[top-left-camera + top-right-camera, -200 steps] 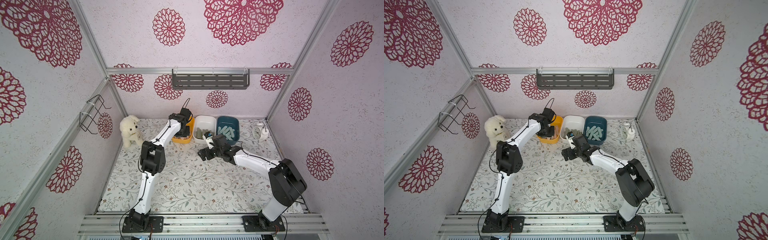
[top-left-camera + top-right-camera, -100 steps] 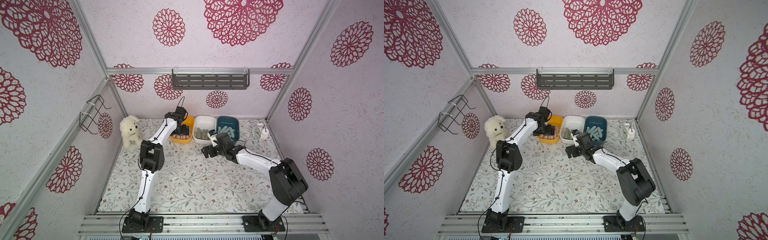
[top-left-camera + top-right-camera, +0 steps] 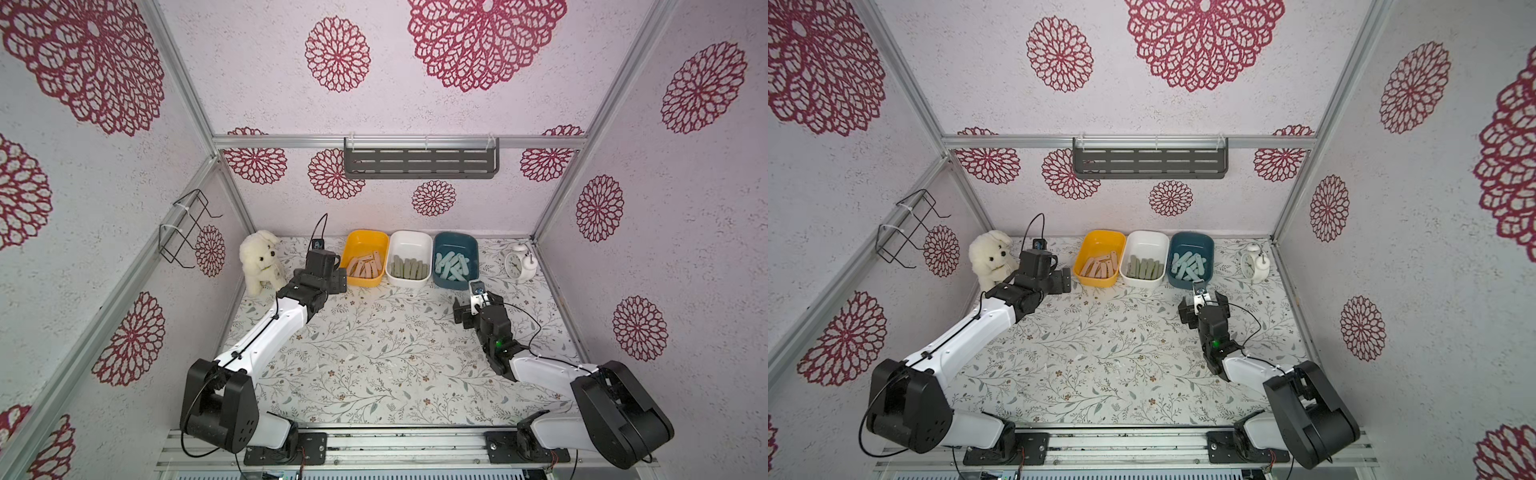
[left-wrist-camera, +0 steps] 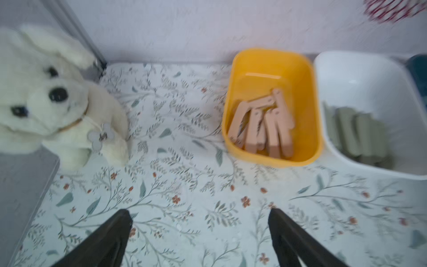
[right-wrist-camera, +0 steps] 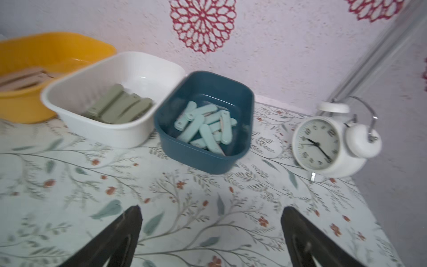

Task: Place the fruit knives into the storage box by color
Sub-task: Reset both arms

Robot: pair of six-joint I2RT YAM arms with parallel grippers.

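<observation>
- toy dog (image 3: 259, 262) sits on the tabletop (image 3: 374, 353), ahead and to the left of the left fingers.
- left fingers (image 4: 104, 238) are spread wide and hold nothing, over bare tabletop.
- yellow tub (image 3: 365, 239), ahead and to the right of the left fingers, holds the pink knives (image 3: 365, 266) in a loose heap.
- white tub (image 3: 409, 241), just beside it, holds the green knives (image 3: 409, 268) lying side by side.
- blue tub (image 3: 455, 241), ahead of the right fingers, holds the mint knives (image 3: 451, 266) in a jumble.
- right fingers (image 5: 307, 240) are spread wide and empty, near the blue tub but apart from it.
- clock (image 3: 517, 266) stands ahead and to the right of the right fingers.
</observation>
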